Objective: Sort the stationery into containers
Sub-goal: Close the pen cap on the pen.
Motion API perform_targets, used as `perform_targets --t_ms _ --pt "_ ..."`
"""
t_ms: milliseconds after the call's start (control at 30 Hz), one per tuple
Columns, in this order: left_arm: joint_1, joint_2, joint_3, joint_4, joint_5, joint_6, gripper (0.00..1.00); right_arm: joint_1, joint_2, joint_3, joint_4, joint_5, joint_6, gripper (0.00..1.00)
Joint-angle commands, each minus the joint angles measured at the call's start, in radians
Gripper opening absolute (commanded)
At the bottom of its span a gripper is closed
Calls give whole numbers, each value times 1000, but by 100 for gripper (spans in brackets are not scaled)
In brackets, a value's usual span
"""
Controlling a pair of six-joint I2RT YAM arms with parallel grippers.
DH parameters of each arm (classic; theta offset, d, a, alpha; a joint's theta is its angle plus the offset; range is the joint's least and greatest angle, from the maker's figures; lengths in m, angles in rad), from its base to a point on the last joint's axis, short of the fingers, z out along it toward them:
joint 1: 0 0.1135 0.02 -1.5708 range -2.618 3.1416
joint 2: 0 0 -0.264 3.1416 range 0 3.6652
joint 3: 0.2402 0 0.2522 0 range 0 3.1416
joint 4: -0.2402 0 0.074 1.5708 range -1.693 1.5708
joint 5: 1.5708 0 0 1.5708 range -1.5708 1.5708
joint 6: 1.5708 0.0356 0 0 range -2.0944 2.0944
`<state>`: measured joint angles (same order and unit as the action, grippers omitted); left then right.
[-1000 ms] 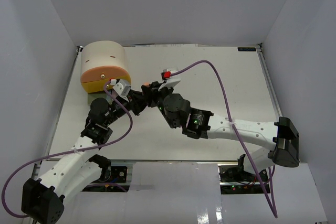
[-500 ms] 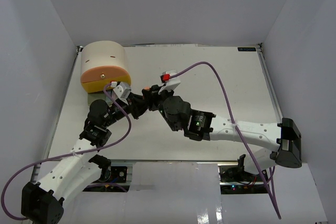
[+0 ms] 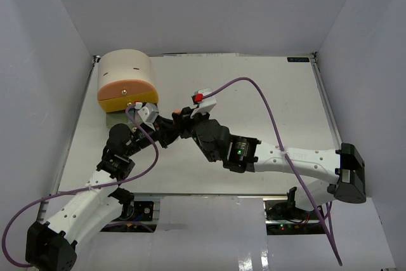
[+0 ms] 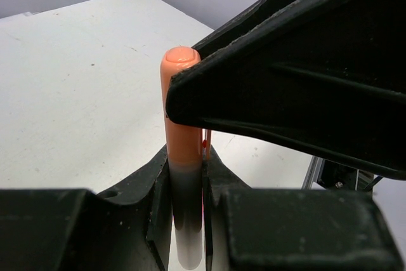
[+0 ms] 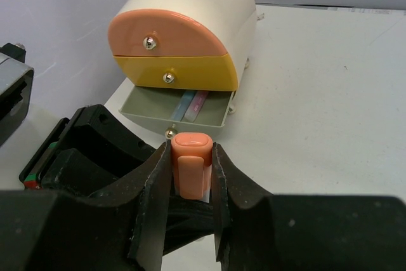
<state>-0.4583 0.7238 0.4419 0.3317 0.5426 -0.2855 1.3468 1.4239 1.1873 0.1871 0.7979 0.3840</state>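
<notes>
Likely a robot lab, white table (image 3: 266, 93), plain walls (image 3: 203, 4) (boxed in)

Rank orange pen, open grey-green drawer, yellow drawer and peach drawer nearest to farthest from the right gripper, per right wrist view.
1. The orange pen, clamped in the right gripper.
2. The grey-green drawer, pulled open just beyond.
3. The yellow drawer and peach drawer, stacked flush above it: too close to call.
</notes>
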Motion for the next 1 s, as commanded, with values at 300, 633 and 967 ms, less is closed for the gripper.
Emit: perform_targets --t_ms 300,633,967 --pt "9 -20 32 142 -32 0 16 32 10 32 -124 -12 -46 33" --pt "9 -14 34 142 -24 -9 17 18 13 61 -121 -5 -48 40" --pt "9 -1 38 135 -21 -15 17 8 18 118 -95 -14 -88 54"
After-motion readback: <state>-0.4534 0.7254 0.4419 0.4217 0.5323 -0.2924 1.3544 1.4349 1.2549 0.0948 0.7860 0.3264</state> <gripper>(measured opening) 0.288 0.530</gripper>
